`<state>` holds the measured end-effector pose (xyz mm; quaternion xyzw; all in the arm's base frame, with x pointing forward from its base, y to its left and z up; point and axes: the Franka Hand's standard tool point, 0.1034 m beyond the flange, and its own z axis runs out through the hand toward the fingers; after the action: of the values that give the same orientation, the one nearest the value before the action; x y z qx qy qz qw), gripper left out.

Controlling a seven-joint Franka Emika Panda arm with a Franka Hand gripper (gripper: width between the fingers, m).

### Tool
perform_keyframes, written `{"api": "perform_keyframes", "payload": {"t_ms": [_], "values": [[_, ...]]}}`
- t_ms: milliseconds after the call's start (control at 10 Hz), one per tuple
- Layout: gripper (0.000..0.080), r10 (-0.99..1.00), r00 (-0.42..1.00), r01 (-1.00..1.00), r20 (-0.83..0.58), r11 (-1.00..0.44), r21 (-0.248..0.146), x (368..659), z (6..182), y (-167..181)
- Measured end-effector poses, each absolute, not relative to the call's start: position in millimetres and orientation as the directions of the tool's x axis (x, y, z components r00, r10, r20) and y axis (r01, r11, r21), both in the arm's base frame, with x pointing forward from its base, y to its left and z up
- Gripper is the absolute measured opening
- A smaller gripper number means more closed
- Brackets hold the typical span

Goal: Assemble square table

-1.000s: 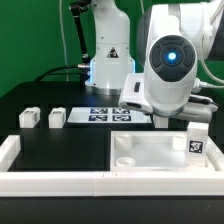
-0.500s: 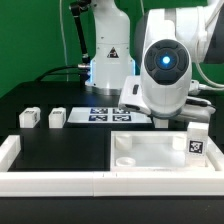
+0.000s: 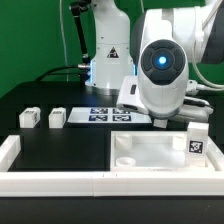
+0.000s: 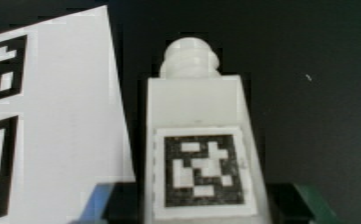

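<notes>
In the wrist view a white leg block (image 4: 198, 110) lies on the black table, a rounded peg at its far end and a black-and-white tag on its upper face. My gripper (image 4: 202, 206) straddles its near end; the dark fingers (image 4: 120, 206) press against both sides with no gap showing. In the exterior view the arm (image 3: 162, 70) leans down behind the square tabletop slab (image 3: 150, 152) and hides the gripper. Two more leg blocks (image 3: 29, 117) (image 3: 57, 117) sit at the exterior view's left. Another tagged leg (image 3: 196, 143) stands at the slab's right end.
The marker board (image 3: 105, 114) lies behind the slab, and its edge shows beside the held leg (image 4: 44, 120). A long low white border wall (image 3: 50, 180) runs along the front. The robot's base (image 3: 108, 55) stands at the back.
The arm has shifted slightly toward the exterior view's left and dipped lower. The jaws have closed in onto the leg block.
</notes>
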<state>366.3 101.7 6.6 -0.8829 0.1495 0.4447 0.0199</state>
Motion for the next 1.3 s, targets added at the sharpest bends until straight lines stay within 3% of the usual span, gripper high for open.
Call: {"api": "perform_keyframes", "payload": {"t_ms": [200, 400, 800, 900, 1300], "values": [[0.0287, -0.247, 0.562, -0.27, -0.789, -0.957, 0.107, 370, 10.0, 95], [0.0287, -0.264, 0.62, -0.283, -0.739, -0.954, 0.103, 420, 47.7, 69], [0.0288, -0.33, 0.712, -0.331, -0.62, -0.936, 0.118, 484, 109.4, 26], [0.0288, -0.325, 0.747, -0.321, -0.58, -0.94, 0.113, 492, 116.8, 21], [0.029, -0.324, 0.89, -0.327, -0.321, -0.944, 0.047, 507, 110.0, 32]]}}
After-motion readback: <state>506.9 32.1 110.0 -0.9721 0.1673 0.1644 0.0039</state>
